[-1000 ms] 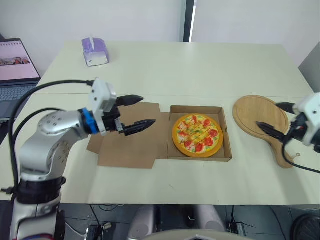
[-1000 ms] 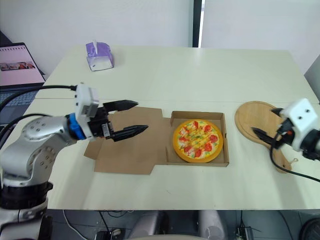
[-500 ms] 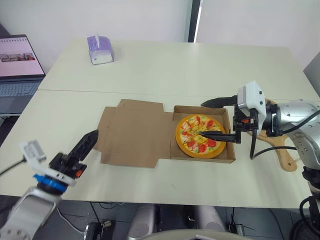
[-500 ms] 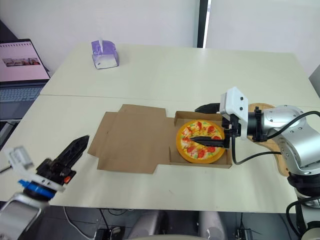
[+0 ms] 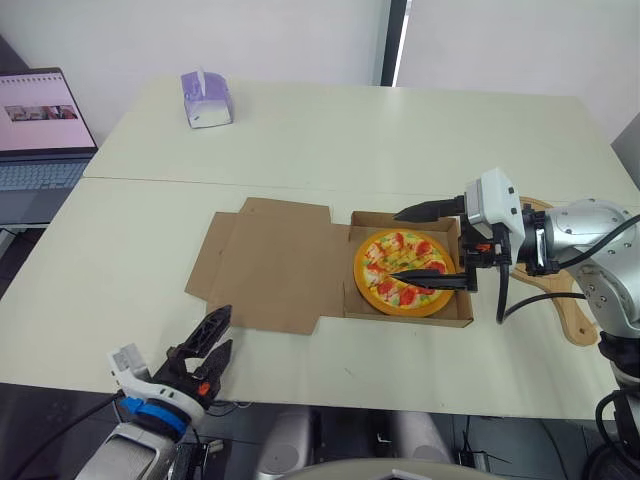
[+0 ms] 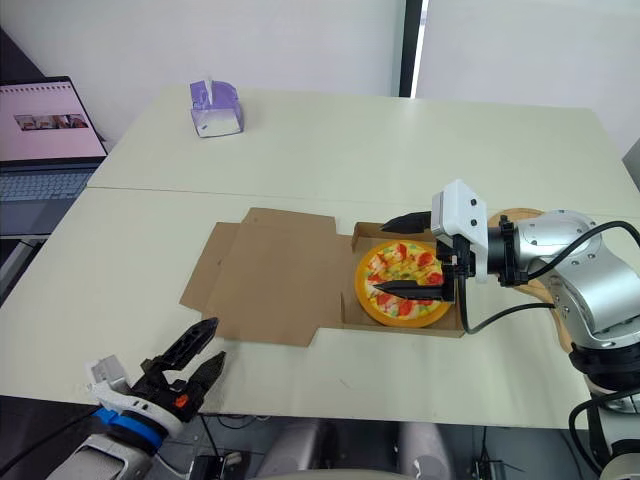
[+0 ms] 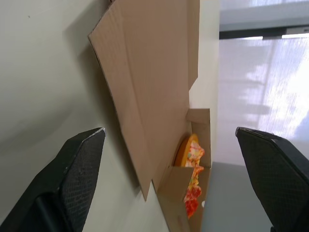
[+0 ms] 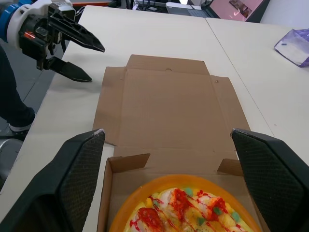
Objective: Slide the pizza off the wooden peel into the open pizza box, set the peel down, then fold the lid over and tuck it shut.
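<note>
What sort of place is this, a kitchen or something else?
Probably an office or lab room, not a kitchen: plain pale tables pushed together, an open laptop at the side, and a purple tissue box.

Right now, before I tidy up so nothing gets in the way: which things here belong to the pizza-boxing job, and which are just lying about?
Part of the job: pizza, pizza box, its flat-open lid, wooden peel, right gripper, left gripper.

Just lying about: purple tissue box, laptop.
</note>
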Robot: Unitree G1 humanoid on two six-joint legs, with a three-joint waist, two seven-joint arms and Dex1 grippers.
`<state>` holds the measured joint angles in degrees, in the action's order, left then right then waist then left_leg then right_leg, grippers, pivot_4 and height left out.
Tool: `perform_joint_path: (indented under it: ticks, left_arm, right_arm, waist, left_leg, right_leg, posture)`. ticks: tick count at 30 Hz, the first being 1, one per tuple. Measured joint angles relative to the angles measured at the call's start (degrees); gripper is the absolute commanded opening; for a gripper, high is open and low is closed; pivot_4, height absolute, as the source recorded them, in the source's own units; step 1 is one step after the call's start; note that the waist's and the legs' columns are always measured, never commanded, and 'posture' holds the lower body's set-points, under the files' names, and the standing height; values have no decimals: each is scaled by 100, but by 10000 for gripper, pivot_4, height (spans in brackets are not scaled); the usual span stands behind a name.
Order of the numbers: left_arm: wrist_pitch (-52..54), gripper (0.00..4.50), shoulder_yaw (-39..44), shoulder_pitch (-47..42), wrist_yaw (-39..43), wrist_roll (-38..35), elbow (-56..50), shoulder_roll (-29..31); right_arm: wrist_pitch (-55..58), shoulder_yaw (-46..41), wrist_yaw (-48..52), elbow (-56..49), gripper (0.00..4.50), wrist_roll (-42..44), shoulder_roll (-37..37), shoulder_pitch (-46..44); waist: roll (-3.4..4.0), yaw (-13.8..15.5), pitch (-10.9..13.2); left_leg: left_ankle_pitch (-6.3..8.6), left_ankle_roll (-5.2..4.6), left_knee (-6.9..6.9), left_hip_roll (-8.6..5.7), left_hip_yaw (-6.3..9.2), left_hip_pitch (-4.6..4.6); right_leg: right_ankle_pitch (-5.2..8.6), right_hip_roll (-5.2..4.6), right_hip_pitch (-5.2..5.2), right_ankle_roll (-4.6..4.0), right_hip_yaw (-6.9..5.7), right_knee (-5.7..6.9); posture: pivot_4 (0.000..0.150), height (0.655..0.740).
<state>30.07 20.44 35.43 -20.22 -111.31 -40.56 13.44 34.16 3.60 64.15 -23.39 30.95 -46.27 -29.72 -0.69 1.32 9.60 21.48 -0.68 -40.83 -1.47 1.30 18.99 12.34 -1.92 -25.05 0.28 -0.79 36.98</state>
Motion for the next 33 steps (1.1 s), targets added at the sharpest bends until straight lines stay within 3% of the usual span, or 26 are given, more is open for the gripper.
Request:
perform_joint_path:
  ticks: [3, 6, 18, 33]
  left_arm:
    - [-380, 45000, -284, -218, -237, 269, 69, -96]
    - [-722, 38850, -398, -425, -330, 504, 112, -231]
    - [-891, 262, -460, -357, 176, 621, 513, -231]
    - [-815, 92, -448, -494, 451, 786, 765, -185]
  right_arm:
    - [8, 0, -2, -28, 44727, -4, -28, -8]
    - [22, 0, -4, -28, 45000, -10, -41, -13]
    - [53, 3, -1, -28, 45000, -15, -50, -118]
    - [63, 2, -42, -52, 45000, -11, -48, -101]
  waist:
    - [25, -1, -4]
    - [41, -27, -7]
    - [41, -51, -6]
    - [44, -45, -4]
  left_leg:
    - [0, -1, 9, -4, -8, 0]
    - [7, -13, 18, -8, -16, 2]
    - [9, -16, 31, -7, -16, 2]
    - [8, -15, 36, -5, -10, 3]
  right_leg:
    - [-1, 0, -2, 1, 7, -10]
    - [-1, -1, -10, 3, 13, -16]
    - [4, -1, -14, 6, 12, -22]
    - [5, -1, -17, 4, 7, -20]
  posture:
    - [1500, 7251]
    - [1500, 7251]
    - [1500, 7251]
    - [1500, 7251]
